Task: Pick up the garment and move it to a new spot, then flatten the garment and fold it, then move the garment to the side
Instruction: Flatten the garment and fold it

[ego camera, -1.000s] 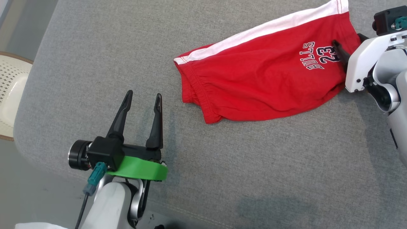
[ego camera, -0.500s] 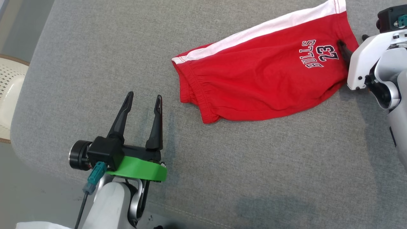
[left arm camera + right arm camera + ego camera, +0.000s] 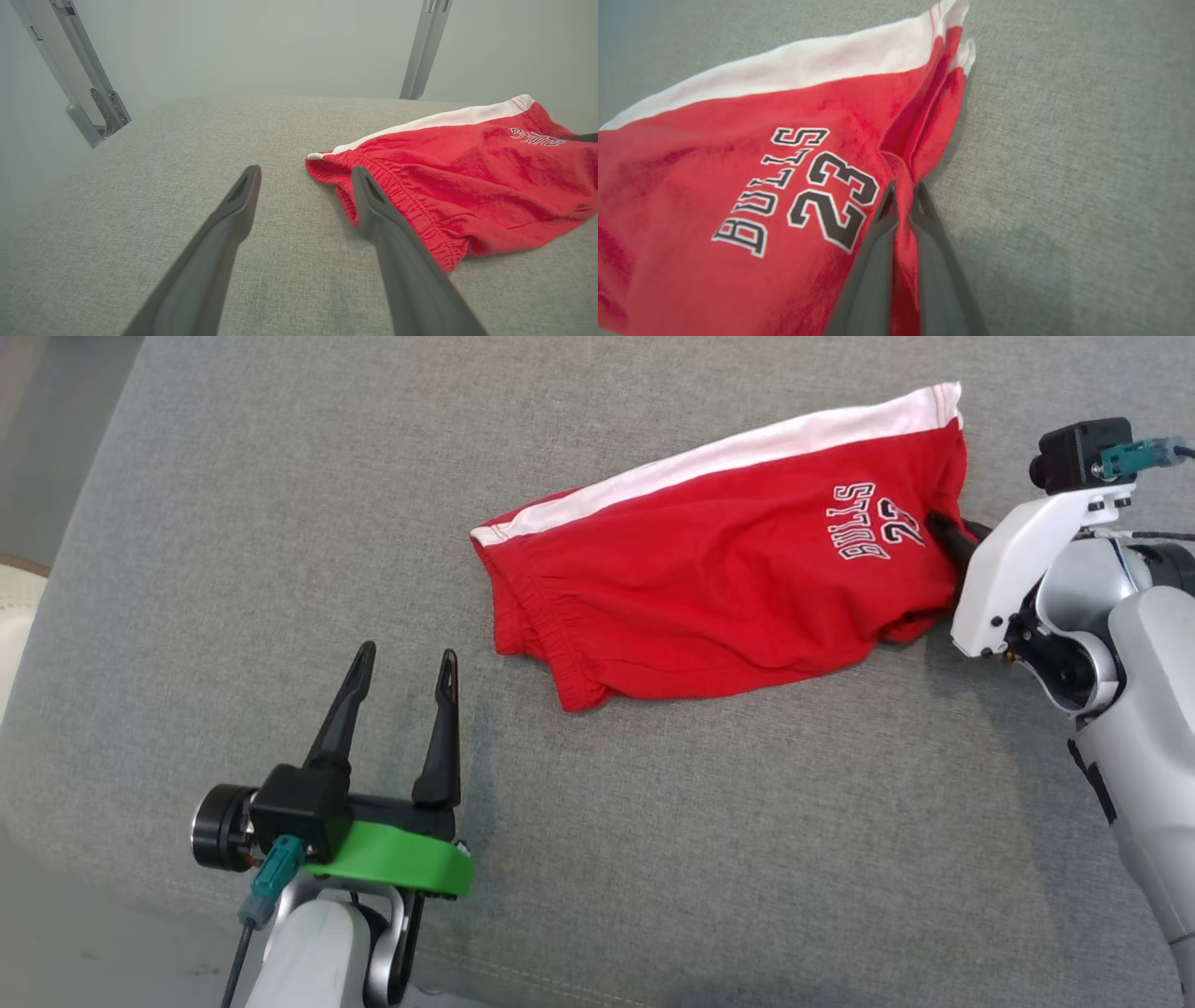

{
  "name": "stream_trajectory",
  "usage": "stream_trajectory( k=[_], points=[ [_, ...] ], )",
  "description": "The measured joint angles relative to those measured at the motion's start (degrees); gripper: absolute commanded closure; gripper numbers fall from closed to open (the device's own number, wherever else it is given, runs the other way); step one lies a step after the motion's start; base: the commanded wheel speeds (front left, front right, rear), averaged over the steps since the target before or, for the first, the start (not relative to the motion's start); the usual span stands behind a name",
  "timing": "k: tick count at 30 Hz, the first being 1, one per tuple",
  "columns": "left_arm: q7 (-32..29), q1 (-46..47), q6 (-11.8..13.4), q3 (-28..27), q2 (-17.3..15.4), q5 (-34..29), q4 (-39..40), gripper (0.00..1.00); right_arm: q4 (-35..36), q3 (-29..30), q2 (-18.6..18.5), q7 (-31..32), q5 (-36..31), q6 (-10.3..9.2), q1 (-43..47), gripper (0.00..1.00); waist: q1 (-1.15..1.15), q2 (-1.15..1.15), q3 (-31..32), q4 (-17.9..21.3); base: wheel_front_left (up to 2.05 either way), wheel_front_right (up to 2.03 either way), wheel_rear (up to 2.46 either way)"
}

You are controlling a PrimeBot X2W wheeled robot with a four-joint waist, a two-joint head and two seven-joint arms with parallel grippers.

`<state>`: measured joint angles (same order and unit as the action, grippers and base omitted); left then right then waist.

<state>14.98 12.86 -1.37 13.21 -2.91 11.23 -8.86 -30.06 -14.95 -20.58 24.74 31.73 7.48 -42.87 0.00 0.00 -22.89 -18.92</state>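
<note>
Head view: a fold of the red shorts [image 3: 709, 588] is hiding from you the tips of the right gripper [image 3: 936, 521] and part of the printed number [image 3: 904, 530]; left wrist view: the right edge is cropping the shorts.

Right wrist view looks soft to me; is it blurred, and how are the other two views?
Right wrist view: slightly blurred, the right pincer softest, the print on the shorts readable. Left wrist view: wide-angle bending, the metal posts lean. Head view: sharp, even light, faint shadow beside the left pincer.
</note>
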Motion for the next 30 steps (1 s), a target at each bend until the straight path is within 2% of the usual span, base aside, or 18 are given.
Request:
stream_trajectory(
  k=[7, 13, 18, 24, 25, 26, 27, 30],
  points=[
    [0.1, -4.9, -0.7, -1.5, -0.3, -1.5, -0.9, 0.0, 7.9, 2.5, 0.7, -0.5, 6.3, 0.0, 9.0, 1.0, 0.0, 0.0, 4.5, 3.8, 0.0, 0.0, 0.0],
    [0.1, -8.2, -1.2, -1.9, -0.9, -2.7, -1.3, 0.0, 14.1, 8.4, 0.2, 1.2, 8.4, 0.0, 16.5, 1.0, 0.0, 0.0, 8.3, 8.3, 0.0, 0.0, 0.0],
    [0.1, -9.4, -1.8, -0.6, -0.8, -3.2, -1.0, 0.0, 14.5, 14.1, 1.4, 1.6, 6.5, 0.0, 21.8, 1.0, 0.0, 0.0, 10.7, 11.5, 0.0, 0.0, 0.0],
    [0.1, -10.3, -2.2, 0.4, -0.6, -3.1, -1.1, 0.0, 11.2, 16.7, 2.6, -1.9, 2.5, 0.0, 25.3, 1.0, 0.0, 0.0, 11.7, 13.4, 0.0, 0.0, 0.0],
    [0.1, -10.3, -2.3, 0.5, -0.5, -3.1, -1.1, 0.0, 10.3, 17.1, 2.9, -2.9, 1.7, 0.0, 25.6, 0.55, 0.0, 0.0, 11.7, 13.5, 0.0, 0.0, 0.0],
    [0.1, -10.4, -2.4, 0.7, -0.5, -3.1, -1.1, 0.0, 9.1, 17.6, 3.3, -4.0, 0.9, 0.0, 25.7, 0.2, 0.0, 0.0, 11.6, 13.5, 0.0, 0.0, 0.0],
    [0.1, -10.4, -2.5, 0.7, -0.5, -3.1, -1.1, 0.0, 7.9, 17.8, 3.6, -4.7, 0.0, 0.0, 25.9, 0.02, 0.0, 0.0, 11.5, 13.5, 0.0, 0.0, 0.0],
    [0.1, -10.5, -2.7, 0.8, -0.5, -3.1, -1.2, 0.0, 4.8, 18.6, 4.4, -6.4, -1.3, 0.0, 26.1, 0.0, 0.0, 0.0, 11.2, 13.2, 0.0, 0.0, 0.0]
  ],
)
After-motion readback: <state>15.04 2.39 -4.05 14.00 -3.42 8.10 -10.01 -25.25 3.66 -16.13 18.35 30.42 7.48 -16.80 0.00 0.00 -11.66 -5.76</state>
